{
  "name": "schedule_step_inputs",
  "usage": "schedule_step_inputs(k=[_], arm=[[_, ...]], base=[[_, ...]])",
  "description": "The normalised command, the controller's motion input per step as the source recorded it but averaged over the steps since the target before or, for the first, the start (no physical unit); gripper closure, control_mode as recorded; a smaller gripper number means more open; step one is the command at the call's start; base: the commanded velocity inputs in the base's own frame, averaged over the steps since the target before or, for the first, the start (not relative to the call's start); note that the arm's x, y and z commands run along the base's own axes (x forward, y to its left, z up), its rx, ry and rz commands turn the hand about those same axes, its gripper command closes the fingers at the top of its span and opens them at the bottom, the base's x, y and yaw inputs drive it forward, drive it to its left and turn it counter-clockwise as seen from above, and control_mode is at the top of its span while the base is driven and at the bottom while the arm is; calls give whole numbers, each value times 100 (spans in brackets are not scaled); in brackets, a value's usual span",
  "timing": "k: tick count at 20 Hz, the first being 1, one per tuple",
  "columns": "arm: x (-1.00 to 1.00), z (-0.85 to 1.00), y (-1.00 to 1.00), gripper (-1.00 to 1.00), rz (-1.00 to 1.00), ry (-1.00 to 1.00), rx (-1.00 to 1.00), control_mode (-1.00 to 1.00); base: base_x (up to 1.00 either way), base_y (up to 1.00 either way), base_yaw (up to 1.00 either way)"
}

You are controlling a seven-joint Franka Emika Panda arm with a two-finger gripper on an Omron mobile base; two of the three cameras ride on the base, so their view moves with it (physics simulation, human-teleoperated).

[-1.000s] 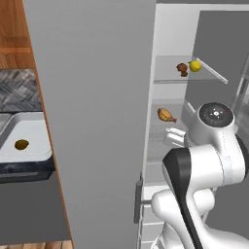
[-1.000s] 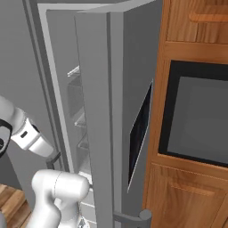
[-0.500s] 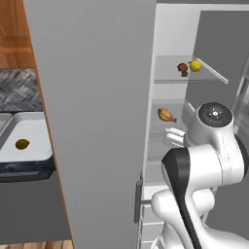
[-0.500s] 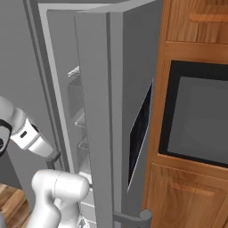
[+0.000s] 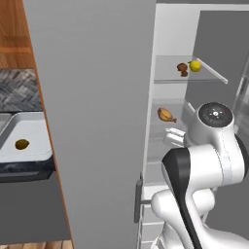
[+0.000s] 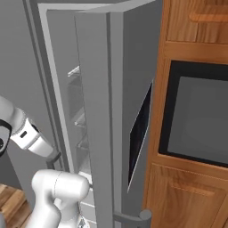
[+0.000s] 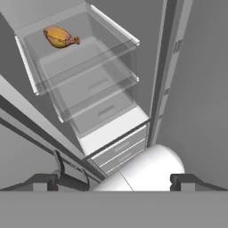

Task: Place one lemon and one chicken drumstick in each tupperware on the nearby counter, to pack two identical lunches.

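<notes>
1. Tupperware (image 5: 29,155) sits at the left edge of the left base view on the black counter (image 5: 24,168): a pale shallow tray with rounded corners, holding one small dark-yellow item (image 5: 22,144) whose kind I cannot tell.
2. Food in the open fridge: a lemon (image 5: 195,65) and a dark brown drumstick (image 5: 183,69) lie side by side on the upper glass shelf (image 5: 168,78), upper right of the left base view; a golden drumstick (image 5: 167,115) lies on the shelf below.
3. Compared with the earlier frames, nothing has visibly moved; arm, food and doors match.
4. Hand view: the gripper (image 7: 114,181) has its two dark fingertips far apart, wide open and empty. The golden drumstick (image 7: 61,37) appears in the upper left, on a clear shelf above the drawers.
5. Right base view: the fridge door (image 6: 120,111) stands open in mid-frame, beside a wooden cabinet with a dark oven (image 6: 196,118), which the other views lack.
</notes>
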Motion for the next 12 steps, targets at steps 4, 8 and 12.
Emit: schedule_step_inputs(k=[4, 8, 12], arm=[[0, 0, 0, -100, 0, 0, 0, 100], [0, 0, 0, -100, 0, 0, 0, 100], [0, 0, 0, -100, 0, 0, 0, 100]], base=[[7, -31, -23], [-14, -5, -24], [17, -22, -19]])
